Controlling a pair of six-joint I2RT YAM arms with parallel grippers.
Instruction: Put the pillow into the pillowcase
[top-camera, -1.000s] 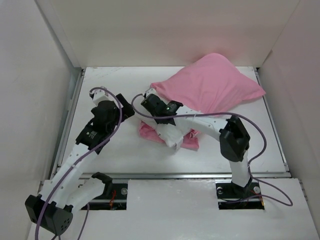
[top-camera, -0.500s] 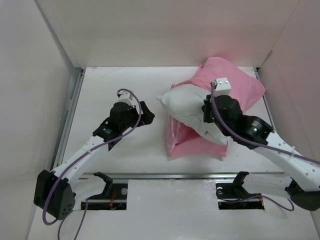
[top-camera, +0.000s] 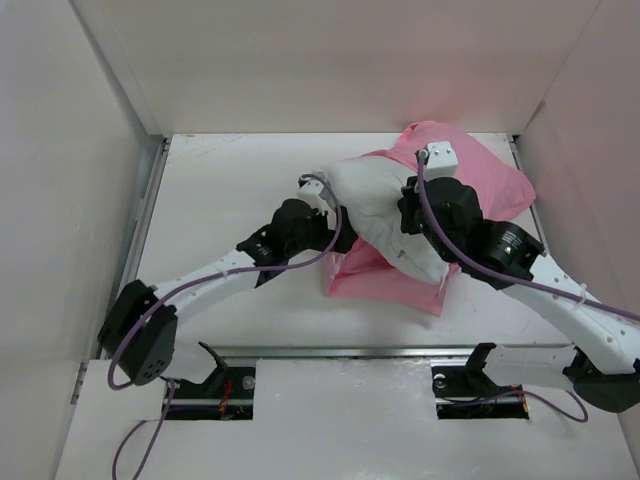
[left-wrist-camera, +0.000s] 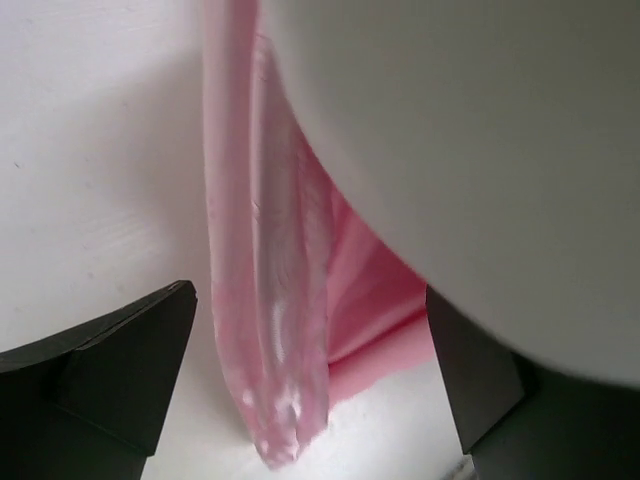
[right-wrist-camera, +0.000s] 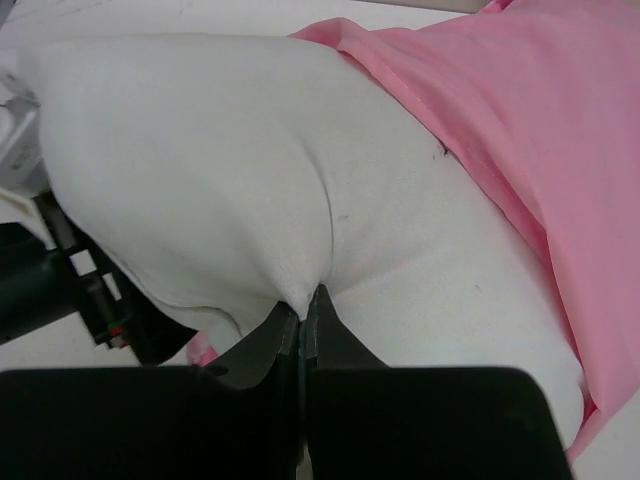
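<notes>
While the right fingers (right-wrist-camera: 265, 350) pinch a fold of the pillow (top-camera: 372, 200), which lies partly covered by the pillowcase (top-camera: 490, 180) toward the worktop's (top-camera: 220, 170) far right, the left fingers (left-wrist-camera: 125, 355) stand wide apart at its bare end.

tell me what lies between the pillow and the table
The pillowcase: its pink cloth is bunched under the pillow, on the table. The top view shows it; the left wrist view shows a fold hanging below the pillow.
</notes>
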